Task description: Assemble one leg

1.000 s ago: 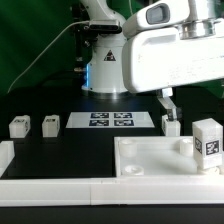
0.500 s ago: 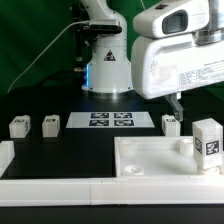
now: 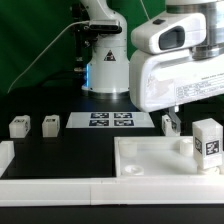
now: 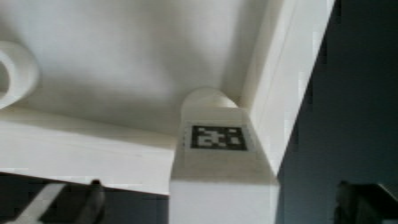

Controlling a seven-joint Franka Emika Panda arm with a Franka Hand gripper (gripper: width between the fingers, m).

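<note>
Four white legs show in the exterior view. One leg [image 3: 208, 140] stands upright, tag facing the camera, at the right corner of the large white slab [image 3: 150, 165]. Another leg [image 3: 171, 124] lies just behind the slab. Two more legs [image 3: 17, 126] [image 3: 50, 124] lie at the exterior view's left. The arm's big white hand hangs above the slab's right half, with one finger [image 3: 172, 108] showing below it. In the wrist view my gripper [image 4: 222, 205] is open, its dark fingers wide apart on either side of the standing leg [image 4: 217, 138], not touching it.
The marker board [image 3: 108, 121] lies behind the slab in the middle of the black table. A white rail [image 3: 45, 185] runs along the front, with a raised end at the exterior view's left. The robot base [image 3: 105, 60] stands at the back.
The hand has moved slightly lower in the exterior view. The legs and the slab have not moved.
</note>
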